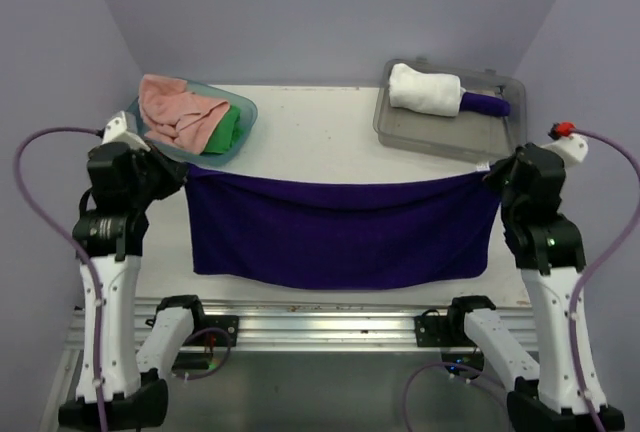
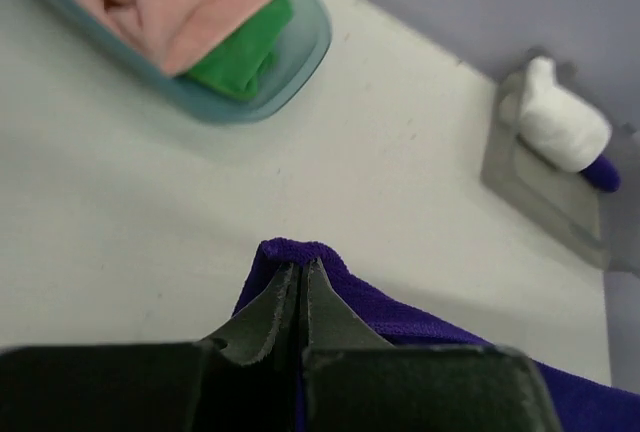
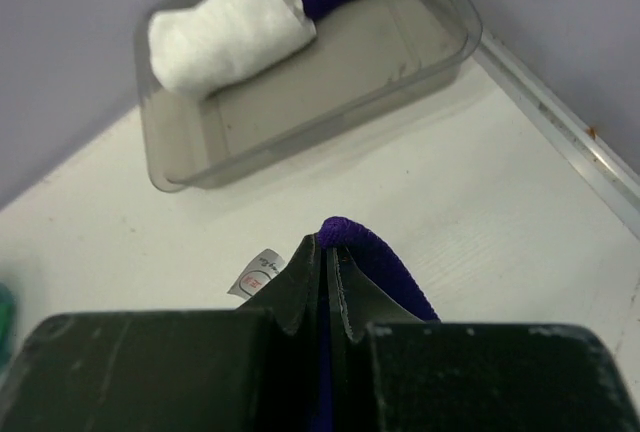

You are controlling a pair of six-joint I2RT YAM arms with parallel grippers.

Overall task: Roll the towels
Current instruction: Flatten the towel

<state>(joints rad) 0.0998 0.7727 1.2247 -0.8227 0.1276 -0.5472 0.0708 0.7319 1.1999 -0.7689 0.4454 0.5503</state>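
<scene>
The green towel lies mostly buried under the pink towel in the far-left tub. In the far-right tray, the white roll hides most of a purple roll. The spread purple towel's far corners vanish between the left fingers and the right fingers. The print on the label beside the right fingers is too small to read.

Tub: teal see-through plastic, set at far-left table corner | Tray: clear grey plastic, rectangular, set askew at far-right corner, well apart from tub | Table: white top, faintly speckled | Rail: metal, mounted along near edge | Walls: pale lilac, plain.
</scene>
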